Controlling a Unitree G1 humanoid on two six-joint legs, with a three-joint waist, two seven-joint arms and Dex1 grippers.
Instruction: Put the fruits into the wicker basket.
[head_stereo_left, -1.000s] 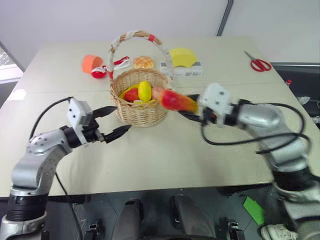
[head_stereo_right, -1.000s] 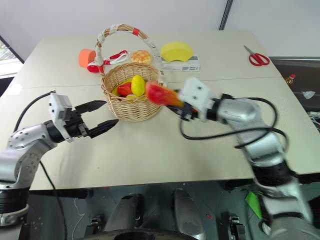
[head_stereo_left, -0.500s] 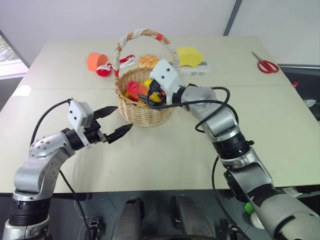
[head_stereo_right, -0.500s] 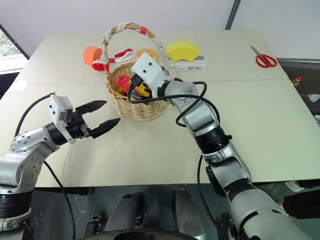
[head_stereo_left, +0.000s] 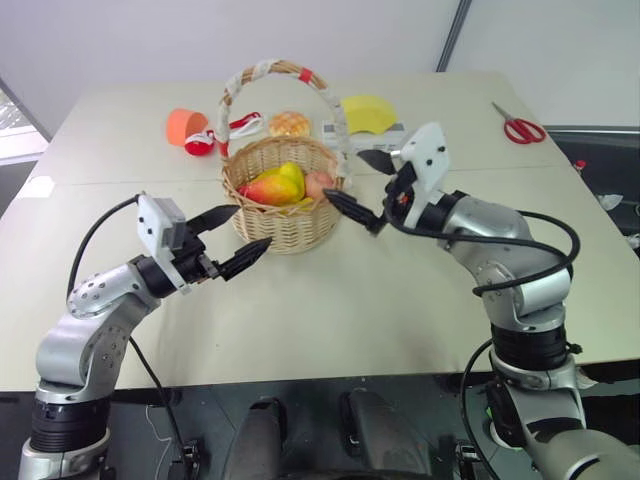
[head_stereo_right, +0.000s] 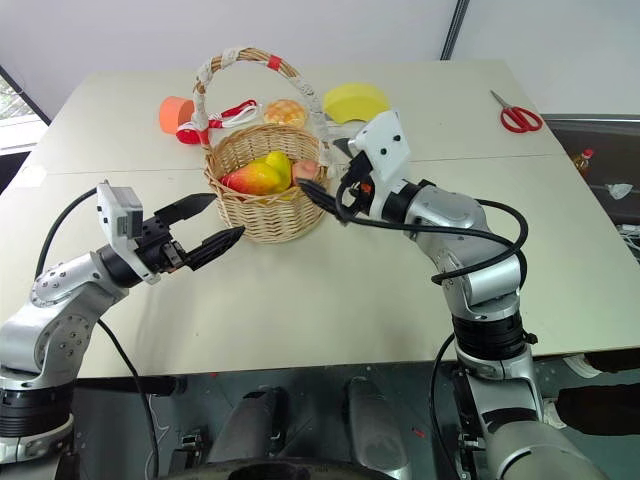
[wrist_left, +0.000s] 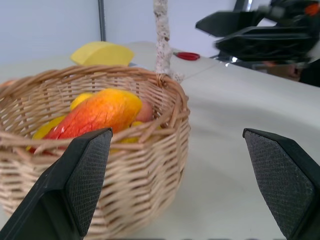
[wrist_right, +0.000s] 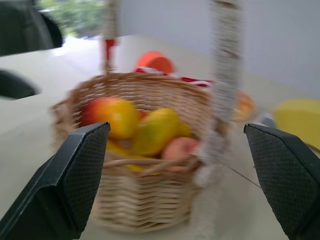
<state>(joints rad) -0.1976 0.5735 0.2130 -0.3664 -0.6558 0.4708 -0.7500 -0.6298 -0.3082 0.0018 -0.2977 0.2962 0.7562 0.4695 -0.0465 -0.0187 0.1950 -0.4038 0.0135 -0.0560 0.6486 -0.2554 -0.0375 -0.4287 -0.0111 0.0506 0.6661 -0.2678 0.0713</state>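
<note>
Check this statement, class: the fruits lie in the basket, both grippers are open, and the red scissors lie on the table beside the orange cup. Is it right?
Not quite. The fruits do lie in the basket, and the left gripper and right gripper are open. But the scissors lie near the table's far right corner, well away from the orange cup, which is far left. The left eye view shows it.
</note>
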